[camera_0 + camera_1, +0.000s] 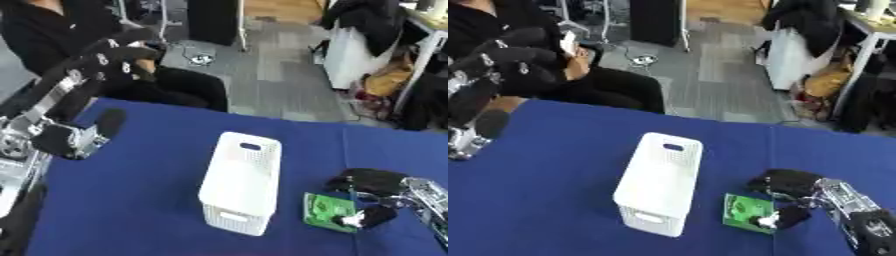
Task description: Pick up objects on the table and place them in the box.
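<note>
Left eye view: one white box (241, 182) is stood on the blue table (140, 200), placed centrally so that either hand can reach it. One green packet (330, 211) is seen flat on the cloth just right of the box, apart from it. The right hand (372, 192) is set over the packet's right edge, fingers open, presumably for lifting. The left hand (105, 60) is held raised at far left, fingers straight, holding nothing.

The tall white perforated plastic box (241, 182) blocks mid-table; bare blue tablecloth (131, 200) lies open toward nine o'clock.
</note>
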Controlling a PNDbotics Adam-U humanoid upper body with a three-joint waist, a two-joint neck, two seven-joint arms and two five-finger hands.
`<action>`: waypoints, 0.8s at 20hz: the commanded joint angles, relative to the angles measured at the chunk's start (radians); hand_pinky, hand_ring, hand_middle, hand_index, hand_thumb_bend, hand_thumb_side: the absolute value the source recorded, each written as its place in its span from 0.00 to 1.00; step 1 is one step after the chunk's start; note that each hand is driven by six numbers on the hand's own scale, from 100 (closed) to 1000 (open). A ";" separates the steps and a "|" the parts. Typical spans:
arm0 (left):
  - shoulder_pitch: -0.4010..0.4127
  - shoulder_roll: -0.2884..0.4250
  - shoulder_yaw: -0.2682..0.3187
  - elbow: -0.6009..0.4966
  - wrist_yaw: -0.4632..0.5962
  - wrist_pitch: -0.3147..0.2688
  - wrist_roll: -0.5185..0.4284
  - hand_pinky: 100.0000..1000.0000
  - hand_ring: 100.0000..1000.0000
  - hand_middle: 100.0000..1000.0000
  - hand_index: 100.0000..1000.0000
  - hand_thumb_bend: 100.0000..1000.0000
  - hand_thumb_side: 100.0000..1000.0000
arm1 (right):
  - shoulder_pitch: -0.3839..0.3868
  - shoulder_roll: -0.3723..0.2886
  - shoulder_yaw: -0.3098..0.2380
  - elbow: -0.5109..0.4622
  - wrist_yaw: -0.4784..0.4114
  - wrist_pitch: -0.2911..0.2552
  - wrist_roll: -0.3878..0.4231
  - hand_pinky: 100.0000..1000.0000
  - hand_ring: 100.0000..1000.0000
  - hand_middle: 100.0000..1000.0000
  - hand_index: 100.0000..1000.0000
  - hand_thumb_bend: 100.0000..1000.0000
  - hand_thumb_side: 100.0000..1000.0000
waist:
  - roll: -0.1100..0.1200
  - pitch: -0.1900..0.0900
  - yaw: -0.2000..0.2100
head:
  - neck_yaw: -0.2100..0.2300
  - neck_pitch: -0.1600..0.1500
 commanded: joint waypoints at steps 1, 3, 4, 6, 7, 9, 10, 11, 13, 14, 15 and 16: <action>-0.013 0.016 0.004 -0.006 -0.004 -0.004 -0.002 0.67 0.89 0.97 0.92 0.00 0.64 | -0.027 -0.047 0.010 -0.033 -0.076 -0.013 0.086 0.97 0.92 0.91 0.98 0.34 1.00 | 0.003 -0.014 0.000 | 0.009 -0.004; -0.013 0.016 0.003 -0.006 -0.004 -0.005 -0.003 0.67 0.89 0.97 0.92 0.00 0.64 | -0.025 -0.050 0.012 -0.048 -0.106 -0.004 0.120 0.97 0.92 0.91 0.98 0.35 1.00 | 0.002 -0.014 0.000 | 0.010 -0.003; -0.013 0.015 0.003 -0.006 -0.004 -0.005 -0.003 0.67 0.89 0.97 0.92 0.00 0.64 | -0.023 -0.049 0.012 -0.056 -0.111 0.003 0.129 0.97 0.92 0.91 0.98 0.33 1.00 | 0.003 -0.013 0.000 | 0.010 -0.004; -0.013 0.015 0.003 -0.006 -0.004 -0.004 -0.003 0.67 0.89 0.97 0.92 0.00 0.65 | -0.022 -0.043 0.009 -0.071 -0.101 0.017 0.128 0.99 0.93 0.91 0.98 0.42 1.00 | 0.003 -0.013 0.001 | 0.010 -0.003; -0.014 0.015 0.003 -0.006 -0.004 -0.004 -0.003 0.67 0.89 0.97 0.92 0.00 0.65 | -0.020 -0.038 0.008 -0.076 -0.086 0.023 0.121 0.99 0.93 0.91 0.98 0.43 1.00 | 0.004 -0.013 0.001 | 0.010 -0.003; -0.014 0.014 0.003 -0.005 -0.004 -0.004 -0.003 0.66 0.89 0.97 0.92 0.00 0.65 | -0.013 -0.025 0.003 -0.079 -0.049 0.031 0.102 1.00 0.94 0.92 0.98 0.45 1.00 | 0.004 -0.013 0.002 | 0.010 -0.003; -0.014 0.013 0.003 -0.004 -0.005 -0.004 -0.003 0.66 0.89 0.97 0.92 0.00 0.65 | -0.010 -0.019 0.002 -0.080 -0.028 0.031 0.093 1.00 0.94 0.92 0.98 0.45 1.00 | 0.005 -0.012 0.002 | 0.010 -0.003; -0.014 0.013 0.003 -0.003 -0.005 -0.003 -0.004 0.66 0.89 0.97 0.92 0.00 0.65 | -0.007 -0.015 0.002 -0.079 -0.009 0.030 0.083 1.00 0.94 0.92 0.98 0.44 1.00 | 0.005 -0.012 0.002 | 0.010 -0.003; -0.014 0.012 0.003 -0.003 -0.005 -0.003 -0.005 0.67 0.89 0.97 0.92 0.00 0.65 | -0.002 -0.007 0.002 -0.074 0.023 0.026 0.064 1.00 0.94 0.92 0.98 0.44 1.00 | 0.005 -0.012 0.003 | 0.010 -0.003; -0.015 0.012 0.003 -0.003 -0.005 -0.004 -0.005 0.67 0.89 0.97 0.92 0.00 0.65 | 0.001 -0.003 0.002 -0.070 0.036 0.024 0.055 1.00 0.94 0.92 0.98 0.44 1.00 | 0.005 -0.011 0.003 | 0.010 -0.003; -0.015 0.012 0.003 -0.003 -0.005 -0.004 -0.005 0.67 0.89 0.97 0.92 0.00 0.64 | 0.002 0.001 0.000 -0.065 0.046 0.025 0.045 0.99 0.94 0.92 0.98 0.43 1.00 | 0.005 -0.011 0.003 | 0.011 -0.003; -0.015 0.012 0.003 -0.003 -0.004 -0.005 -0.006 0.67 0.89 0.97 0.92 0.00 0.64 | 0.003 0.009 -0.007 -0.054 0.055 0.032 0.033 0.99 0.93 0.92 0.98 0.43 1.00 | 0.005 -0.011 0.003 | 0.011 -0.003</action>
